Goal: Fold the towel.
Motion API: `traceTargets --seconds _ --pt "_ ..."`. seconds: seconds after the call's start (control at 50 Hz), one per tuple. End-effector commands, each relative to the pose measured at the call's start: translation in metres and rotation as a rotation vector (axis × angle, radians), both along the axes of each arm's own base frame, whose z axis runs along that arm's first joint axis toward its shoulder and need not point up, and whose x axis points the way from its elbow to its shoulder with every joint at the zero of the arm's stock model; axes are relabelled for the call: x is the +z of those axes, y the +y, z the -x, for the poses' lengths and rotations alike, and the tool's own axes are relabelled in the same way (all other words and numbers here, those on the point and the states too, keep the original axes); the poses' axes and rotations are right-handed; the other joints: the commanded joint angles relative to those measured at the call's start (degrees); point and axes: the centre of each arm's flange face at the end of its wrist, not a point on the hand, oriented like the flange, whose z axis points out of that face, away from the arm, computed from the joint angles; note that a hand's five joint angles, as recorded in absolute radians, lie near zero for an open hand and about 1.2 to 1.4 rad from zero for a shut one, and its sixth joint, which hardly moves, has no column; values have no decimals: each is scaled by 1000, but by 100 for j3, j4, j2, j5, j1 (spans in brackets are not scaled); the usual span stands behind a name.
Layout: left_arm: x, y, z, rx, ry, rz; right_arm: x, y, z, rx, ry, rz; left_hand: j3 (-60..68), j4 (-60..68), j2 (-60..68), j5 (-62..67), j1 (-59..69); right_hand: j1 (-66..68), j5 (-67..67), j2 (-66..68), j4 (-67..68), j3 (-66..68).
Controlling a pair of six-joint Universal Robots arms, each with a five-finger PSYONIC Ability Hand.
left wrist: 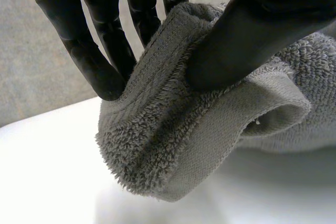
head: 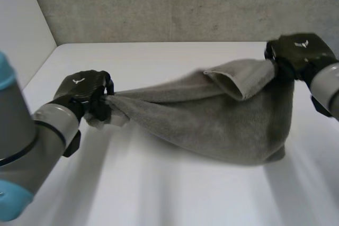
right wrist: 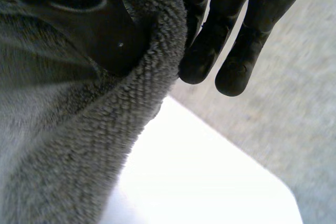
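Our left hand [head: 83, 91] pinches a hemmed corner of the grey terry towel [head: 212, 123] between thumb and fingers [left wrist: 107, 56]. The towel hangs bunched between both hands, its belly clear of the white surface [head: 159, 194]. Our right hand [head: 301, 51] pinches the other end between thumb and fingers.

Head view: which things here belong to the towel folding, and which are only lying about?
Belong to the job: towel; left hand, pinching one end; right hand, pinching the other end.
Only around: table; wall.
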Motion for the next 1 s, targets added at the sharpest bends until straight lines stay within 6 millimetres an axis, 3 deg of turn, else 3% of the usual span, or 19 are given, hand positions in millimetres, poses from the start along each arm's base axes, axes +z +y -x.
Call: traceTargets --seconds 0.02,0.16,0.3,0.34,0.38,0.4,0.44,0.46,0.5,0.54,0.62,0.72,0.82,0.84,0.86,0.88,0.9,0.94,1.0 --pt "-7 8 -8 -81 20 -43 -19 6 25 47 122 -168 -835 -610 -473 -1416 -107 425 351 552 361 413" --pt "-46 13 -8 -109 -54 -158 -45 11 25 98 174 -257 -835 -610 -473 -1416 -107 425 351 552 361 413" --pt "-46 -12 4 -150 -140 -57 -44 -9 16 132 168 -180 -835 -610 -473 -1416 -107 425 351 552 361 413" --pt "-31 -28 12 -151 -126 35 -14 -31 -7 154 87 24 -835 -610 -473 -1416 -107 425 351 552 361 413" --pt "19 -58 25 -128 -53 260 8 -42 -16 154 2 151 -835 -610 -473 -1416 -107 425 351 552 361 413" --pt "20 -58 25 -128 -52 261 8 -42 -16 154 1 152 -835 -610 -473 -1416 -107 425 351 552 361 413" --pt "76 -76 34 -105 39 495 53 -61 -23 149 -207 412 -835 -610 -473 -1416 -107 425 351 552 361 413" --pt "77 -76 34 -105 39 496 53 -61 -23 149 -208 414 -835 -610 -473 -1416 -107 425 351 552 361 413" --pt "104 -82 34 -78 88 616 107 -54 -18 167 -399 650 -835 -610 -473 -1416 -107 425 351 552 361 413" --pt "149 -76 27 -24 172 807 120 -46 -17 192 -460 684 -835 -610 -473 -1416 -107 425 351 552 361 413" --pt "161 -69 25 -12 205 877 117 -47 -12 198 -477 621 -835 -610 -473 -1416 -107 425 351 552 361 413" --pt "119 -61 24 -37 151 770 51 -50 -14 215 -346 301 -835 -610 -473 -1416 -107 425 351 552 361 413" --pt "26 -46 23 -125 22 530 9 -48 -19 254 -215 183 -835 -610 -473 -1416 -107 425 351 552 361 413" --pt "25 -46 23 -125 22 530 -14 -46 -21 272 -140 141 -835 -610 -473 -1416 -107 425 351 552 361 413" --pt "-7 -41 23 -163 -31 451 -42 -42 -21 290 -51 94 -1099 -874 -737 -1680 -371 181 107 309 117 169" --pt "-7 -41 23 -163 -32 450 -42 -42 -21 290 -50 93 -1102 -877 -739 -1683 -374 178 105 306 114 166" --pt "-7 -41 23 -163 -32 450 -62 -41 -20 295 11 63 -1102 -877 -739 -1683 -374 -338 -411 -210 -402 -350" --pt "-71 -23 19 -231 -173 300 -84 -38 -20 304 61 25 -1889 -1663 -1526 -2470 -1160 -898 -972 -770 -962 -910" --pt "-99 -9 13 -261 -267 239 -121 -33 -17 316 136 -60 -3130 -2905 -2768 -3711 -2402 -3102 -3175 -2974 -3166 -3114"
